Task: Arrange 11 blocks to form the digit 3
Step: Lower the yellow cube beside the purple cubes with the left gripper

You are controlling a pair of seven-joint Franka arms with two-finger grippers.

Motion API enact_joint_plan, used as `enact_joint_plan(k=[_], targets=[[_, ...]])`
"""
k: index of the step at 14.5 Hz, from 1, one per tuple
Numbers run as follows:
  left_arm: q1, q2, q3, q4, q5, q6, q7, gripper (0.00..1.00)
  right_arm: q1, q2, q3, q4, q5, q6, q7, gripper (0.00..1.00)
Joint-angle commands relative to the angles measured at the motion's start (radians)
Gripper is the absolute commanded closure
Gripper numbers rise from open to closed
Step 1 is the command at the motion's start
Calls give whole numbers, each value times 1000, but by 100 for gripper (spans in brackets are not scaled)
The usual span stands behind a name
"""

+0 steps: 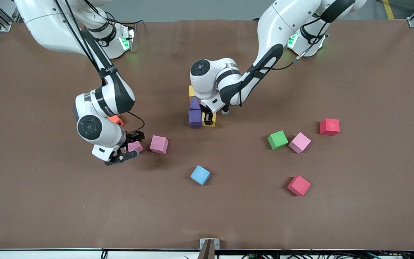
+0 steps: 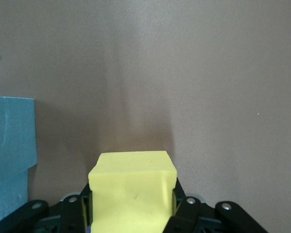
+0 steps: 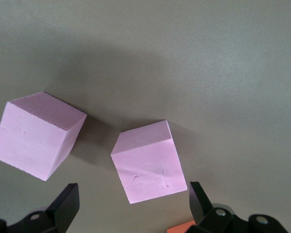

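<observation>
Brown matte tabletop [image 1: 207, 219], faintly creased, lit evenly. Left gripper [image 1: 208, 117] low at mid-table, clamped on a yellow block [image 2: 132, 191] against the started figure [image 1: 195, 114]: two purple cubes and another yellow one visible there, a light blue face [image 2: 9, 141] alongside in the left wrist view; remainder of the cluster hidden under the wrist. Right gripper [image 1: 129, 147] low over a small pink block [image 3: 148, 167], fingers [image 3: 65, 204] spread wide to either side, not yet closed. Second pink block [image 1: 159, 144] just beside; orange block [image 1: 115, 119] partly hidden under the right arm. Loose and well apart toward the left arm's end: green [image 1: 277, 140] close beside pink [image 1: 299, 142], two red [image 1: 329, 126] [image 1: 298, 185]; light blue [image 1: 200, 175] nearer the front camera. Judged early: only a short run built, most cubes unplaced. Cubes all equal, matte foam, crisp edges, faint surface dents.
</observation>
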Motion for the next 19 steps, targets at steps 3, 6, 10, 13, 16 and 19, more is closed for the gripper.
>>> enact_joint_plan(k=[3, 6, 10, 13, 16, 19], targets=[[-18, 71, 19, 54, 35, 28, -99, 55, 2, 22, -2, -15, -37, 48, -4, 0], [-10, 68, 19, 56, 37, 28, -93, 18, -1, 24, -2, -15, -37, 44, -1, 0], [-7, 63, 19, 56, 40, 28, -87, 0, -7, 35, -2, -18, -37, 48, -1, 0], [-1, 51, 19, 56, 40, 28, -87, 0, -5, 50, -3, -20, -40, 65, -4, 0], [1, 36, 17, 51, 40, 16, -76, 0, 1, 56, -2, -20, -61, 70, -4, 0], [1, 23, 11, 51, 40, -4, -73, 0, -2, 59, -2, -23, -90, 67, -4, 0]])
